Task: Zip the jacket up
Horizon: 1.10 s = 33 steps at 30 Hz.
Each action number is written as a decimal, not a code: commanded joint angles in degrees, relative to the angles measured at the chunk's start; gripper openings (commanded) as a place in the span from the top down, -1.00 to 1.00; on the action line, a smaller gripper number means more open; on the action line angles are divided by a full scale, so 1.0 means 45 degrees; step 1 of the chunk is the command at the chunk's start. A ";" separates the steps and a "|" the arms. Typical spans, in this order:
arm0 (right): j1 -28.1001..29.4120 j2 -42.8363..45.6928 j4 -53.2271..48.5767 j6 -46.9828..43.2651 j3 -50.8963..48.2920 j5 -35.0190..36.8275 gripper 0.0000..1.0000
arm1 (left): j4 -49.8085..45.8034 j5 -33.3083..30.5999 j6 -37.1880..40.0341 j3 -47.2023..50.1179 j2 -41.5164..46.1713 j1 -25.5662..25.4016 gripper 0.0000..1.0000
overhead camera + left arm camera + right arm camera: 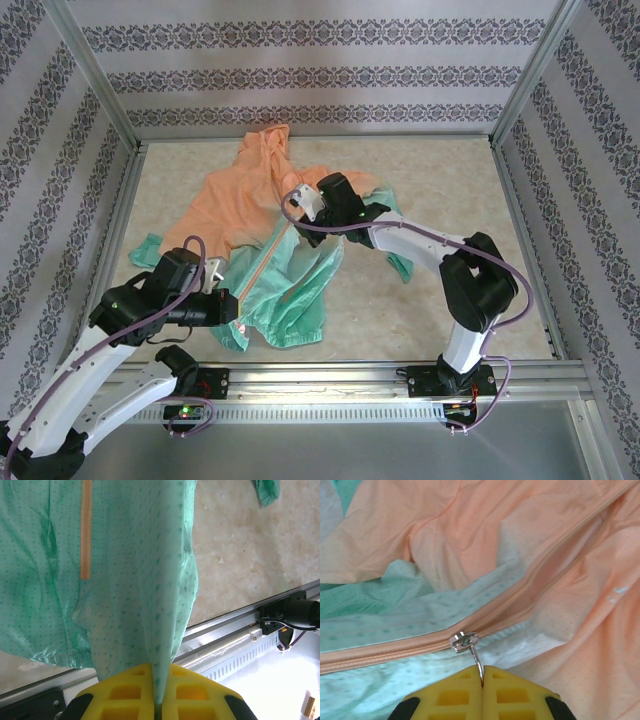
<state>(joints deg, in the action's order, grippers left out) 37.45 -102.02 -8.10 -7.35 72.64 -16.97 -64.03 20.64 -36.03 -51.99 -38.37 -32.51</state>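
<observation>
Left fingers, front-left of the surface: pressed together on a fold of mint-green hem cloth, which rises taut from the pinch. Orange zipper tape runs straight just left of that fold.

Jacket lies crumpled mid-surface. Its orange hood points toward the far wall and its green hem lies by the near rail.

Right fingers, over the orange chest area: shut tight, pinching the thin metal pull tab of the silver slider. The tape is joined left of the slider and appears parted to its right.
</observation>
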 commanded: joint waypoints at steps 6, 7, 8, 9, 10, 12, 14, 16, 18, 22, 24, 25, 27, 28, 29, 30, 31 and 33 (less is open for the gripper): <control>-0.1022 -0.0915 -0.0615 -0.0700 0.1291 0.1141 1.00 | -0.1252 -0.0090 -0.0025 -0.0675 0.0205 0.0076 1.00; -0.1089 -0.0988 -0.0651 -0.0755 0.1406 0.1188 1.00 | -0.1305 -0.0104 -0.0006 -0.0726 0.0206 0.0076 1.00; -0.1151 -0.1047 -0.0679 -0.0805 0.1499 0.1256 1.00 | -0.1354 -0.0146 0.0017 -0.0761 0.0206 0.0076 1.00; -0.1236 -0.1114 -0.0736 -0.0873 0.1612 0.1308 1.00 | -0.1405 -0.0169 0.0019 -0.0814 0.0200 0.0067 1.00; -0.1314 -0.1190 -0.0794 -0.0950 0.1729 0.1385 1.00 | -0.1453 -0.0226 0.0038 -0.0848 0.0206 0.0076 1.00; -0.1473 -0.1316 -0.0919 -0.1077 0.1944 0.1503 1.00 | -0.1578 -0.0415 0.0057 -0.0905 0.0206 0.0076 1.00; -0.1664 -0.1424 -0.1005 -0.1155 0.2112 0.1622 1.00 | -0.1770 -0.0674 0.0114 -0.0935 0.0187 0.0076 1.00; -0.1883 -0.1523 -0.1014 -0.1196 0.2250 0.1701 1.00 | -0.1919 -0.0888 0.0098 -0.0965 0.0167 0.0076 1.00; -0.2128 -0.1607 -0.1050 -0.1187 0.2367 0.1764 1.00 | -0.1988 -0.0967 0.0078 -0.0998 0.0148 0.0076 1.00; -0.2717 -0.1844 -0.1027 -0.0967 0.2668 0.1916 1.00 | -0.2128 -0.1370 -0.0059 -0.1076 0.0167 0.0076 1.00; -0.2991 -0.1948 -0.1050 -0.0916 0.2852 0.1955 1.00 | -0.2196 -0.1508 -0.0115 -0.1102 0.0186 0.0074 1.00; -0.3121 -0.1994 -0.1052 -0.0905 0.2945 0.1994 1.00 | -0.2233 -0.1572 -0.0139 -0.1092 0.0168 0.0076 1.00; -0.3401 -0.2080 -0.1090 -0.0875 0.3111 0.2014 1.00 | -0.2284 -0.1703 -0.0194 -0.1131 0.0138 0.0076 1.00; -0.3537 -0.2131 -0.1108 -0.0880 0.3172 0.2032 1.00 | -0.2313 -0.1767 -0.0218 -0.1146 0.0119 0.0076 1.00; -0.3653 -0.2152 -0.1107 -0.0866 0.3227 0.2033 1.00 | -0.2351 -0.1858 -0.0234 -0.1174 0.0094 0.0076 1.00; -0.3791 -0.2164 -0.1098 -0.0866 0.3279 0.2034 1.00 | -0.2382 -0.1933 -0.0254 -0.1201 0.0079 0.0076 1.00; -0.3929 -0.2192 -0.1096 -0.0866 0.3310 0.2053 1.00 | -0.2402 -0.2006 -0.0274 -0.1228 0.0050 0.0064 1.00; -0.4182 -0.2224 -0.1115 -0.0834 0.3349 0.2053 1.00 | -0.2412 -0.2121 -0.0274 -0.1253 0.0013 0.0076 1.00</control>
<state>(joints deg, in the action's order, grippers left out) 21.39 -111.07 -13.58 -11.99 85.67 -12.36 -69.71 12.93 -36.40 -55.88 -38.41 -32.51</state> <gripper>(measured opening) 0.028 0.071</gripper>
